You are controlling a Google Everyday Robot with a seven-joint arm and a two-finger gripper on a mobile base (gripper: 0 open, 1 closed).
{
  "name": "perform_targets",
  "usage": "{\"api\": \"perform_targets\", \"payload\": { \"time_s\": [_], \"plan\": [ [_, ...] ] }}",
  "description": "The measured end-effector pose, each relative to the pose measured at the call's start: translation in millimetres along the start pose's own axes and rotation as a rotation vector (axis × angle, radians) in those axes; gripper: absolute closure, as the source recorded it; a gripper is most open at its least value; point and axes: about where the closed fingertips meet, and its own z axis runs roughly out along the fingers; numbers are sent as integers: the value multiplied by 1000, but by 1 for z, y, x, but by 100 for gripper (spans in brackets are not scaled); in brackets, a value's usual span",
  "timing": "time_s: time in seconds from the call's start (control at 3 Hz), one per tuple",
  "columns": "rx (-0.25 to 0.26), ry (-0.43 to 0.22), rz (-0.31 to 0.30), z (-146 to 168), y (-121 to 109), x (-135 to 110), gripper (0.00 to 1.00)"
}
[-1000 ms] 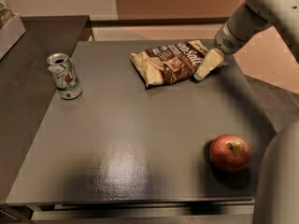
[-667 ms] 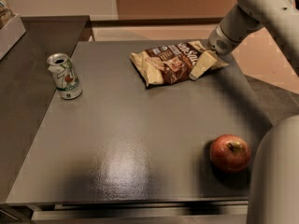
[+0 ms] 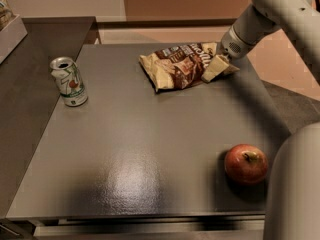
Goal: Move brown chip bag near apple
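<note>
The brown chip bag [image 3: 181, 64] lies flat at the far middle of the dark table, with its tan ends to the left and right. The red apple [image 3: 245, 163] sits near the table's front right corner, well apart from the bag. My gripper [image 3: 216, 67] comes in from the upper right on the white arm and rests at the right end of the bag, touching or just over it. The bag lies on the table surface.
A white-green soda can [image 3: 69, 81] stands upright at the table's left edge. The dark table [image 3: 150, 149] has a lower counter to its left. Part of my white arm [image 3: 295, 184] fills the lower right corner beside the apple.
My gripper has shifted slightly left and down onto the bag's right end. The bag's right end has shifted slightly; the apple and can have not moved.
</note>
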Motion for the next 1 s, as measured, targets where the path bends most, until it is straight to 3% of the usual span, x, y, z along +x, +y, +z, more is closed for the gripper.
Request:
{"api": "perform_targets", "payload": {
  "time_s": [0.33, 0.67, 1.0],
  "plan": [
    [9, -7, -10, -10, 3, -2, 91],
    [21, -11, -34, -26, 8, -4, 100],
    [28, -23, -85, -53, 27, -4, 100]
  ]
}}
